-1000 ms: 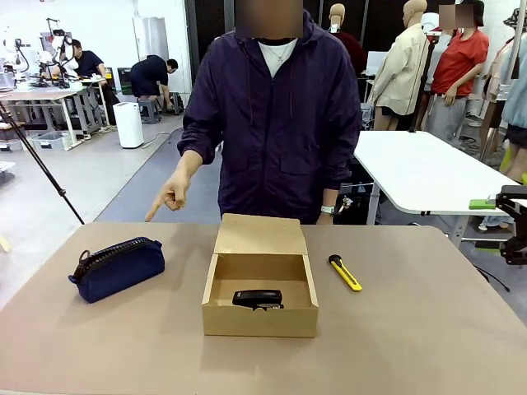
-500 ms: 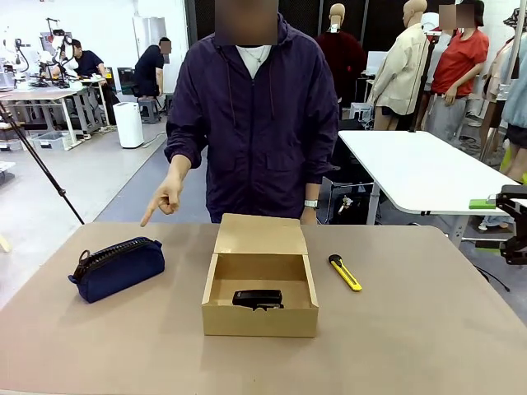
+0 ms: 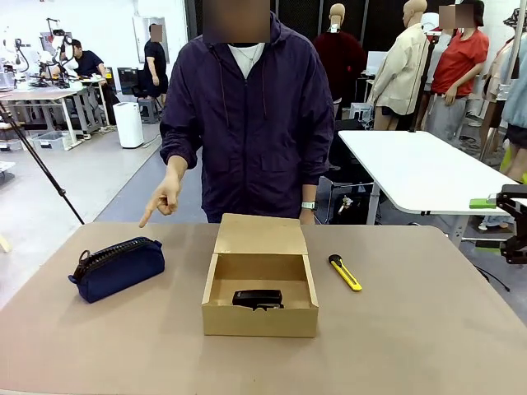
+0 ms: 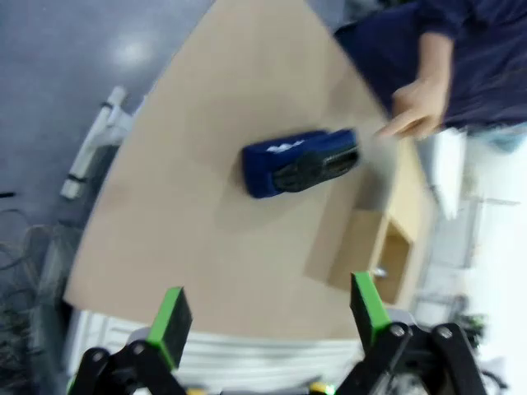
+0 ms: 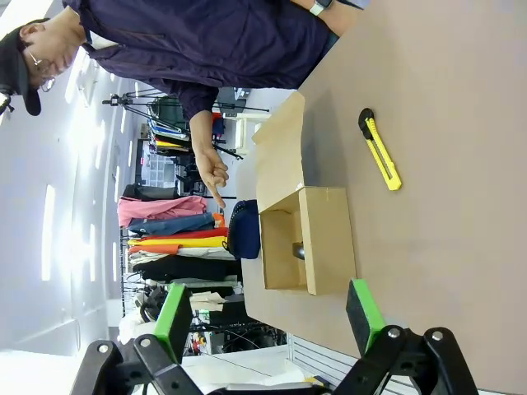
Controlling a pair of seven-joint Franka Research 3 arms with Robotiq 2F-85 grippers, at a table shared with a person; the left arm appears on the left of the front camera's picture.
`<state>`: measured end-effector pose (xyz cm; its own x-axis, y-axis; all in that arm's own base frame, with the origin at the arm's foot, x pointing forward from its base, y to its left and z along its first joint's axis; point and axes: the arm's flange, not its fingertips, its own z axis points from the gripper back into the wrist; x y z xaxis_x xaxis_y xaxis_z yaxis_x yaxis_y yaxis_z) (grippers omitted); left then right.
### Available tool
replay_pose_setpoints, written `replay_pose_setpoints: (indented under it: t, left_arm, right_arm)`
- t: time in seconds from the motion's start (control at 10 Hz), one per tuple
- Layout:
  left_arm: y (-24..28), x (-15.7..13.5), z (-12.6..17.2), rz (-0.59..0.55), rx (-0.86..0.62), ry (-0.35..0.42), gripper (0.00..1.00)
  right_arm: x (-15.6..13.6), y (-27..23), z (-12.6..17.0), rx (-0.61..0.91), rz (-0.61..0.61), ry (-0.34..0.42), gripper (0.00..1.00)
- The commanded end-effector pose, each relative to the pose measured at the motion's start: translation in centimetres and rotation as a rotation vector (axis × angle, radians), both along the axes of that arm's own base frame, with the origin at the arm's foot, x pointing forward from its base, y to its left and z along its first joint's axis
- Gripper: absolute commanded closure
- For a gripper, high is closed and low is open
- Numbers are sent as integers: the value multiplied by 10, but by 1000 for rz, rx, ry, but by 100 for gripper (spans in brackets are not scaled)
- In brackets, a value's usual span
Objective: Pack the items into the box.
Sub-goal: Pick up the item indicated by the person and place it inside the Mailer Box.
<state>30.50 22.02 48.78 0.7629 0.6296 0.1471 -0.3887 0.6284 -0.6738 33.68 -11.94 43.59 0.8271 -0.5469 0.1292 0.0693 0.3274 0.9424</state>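
Observation:
The brown cardboard box (image 3: 260,290) stands open in the middle of the table, flap lid laid back toward the person. A small black stapler-like object (image 3: 258,299) lies inside it. A navy blue zip pouch (image 3: 116,267) rests on the table to the box's left, and a yellow-and-black utility knife (image 3: 345,272) lies to its right. The person's hand (image 3: 165,197) points down toward the pouch. My left gripper (image 4: 272,309) hangs open high above the table, with the pouch (image 4: 300,162) and box (image 4: 368,251) far below. My right gripper (image 5: 270,313) is open too, off the table's side, facing the box (image 5: 306,238) and knife (image 5: 379,149).
A person in a dark purple jacket (image 3: 251,115) stands at the far edge of the table. A white table (image 3: 420,169) stands behind to the right. Bare tabletop (image 3: 428,329) surrounds the box in front and on both sides.
The person has shifted slightly left, the pointing hand staying over the pouch's side. The box, pouch, knife and stapler have not moved.

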Motion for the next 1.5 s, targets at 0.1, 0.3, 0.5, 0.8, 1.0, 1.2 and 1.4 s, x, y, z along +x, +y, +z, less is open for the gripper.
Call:
replay_pose_setpoints:
  t: [0.1, 0.3, 0.5, 0.8, 1.0, 1.2, 1.4]
  left_arm:
    - [-70, 59, 8, -236, 244, 131, 0]
    - [-144, 90, -20, -247, 461, 222, 0]
    - [-204, 93, -30, -244, 622, 166, 0]
    - [-220, 99, -30, -316, 588, 132, 0]
    - [-220, 99, -30, -316, 588, 132, 0]
    - [-222, 99, -32, -342, 621, 118, 0]
    - [-235, 147, -44, -498, 611, 215, 0]
  right_arm:
    - [0, -3, 5, -1, 5, 5, 0]
    - [0, -3, 5, -1, 5, 5, 0]
    - [0, -3, 5, -1, 5, 5, 0]
    - [0, -3, 5, -1, 5, 5, 0]
    - [0, -3, 5, -1, 5, 5, 0]
    - [0, -3, 5, -1, 5, 5, 0]
    - [0, -3, 5, -1, 5, 5, 0]
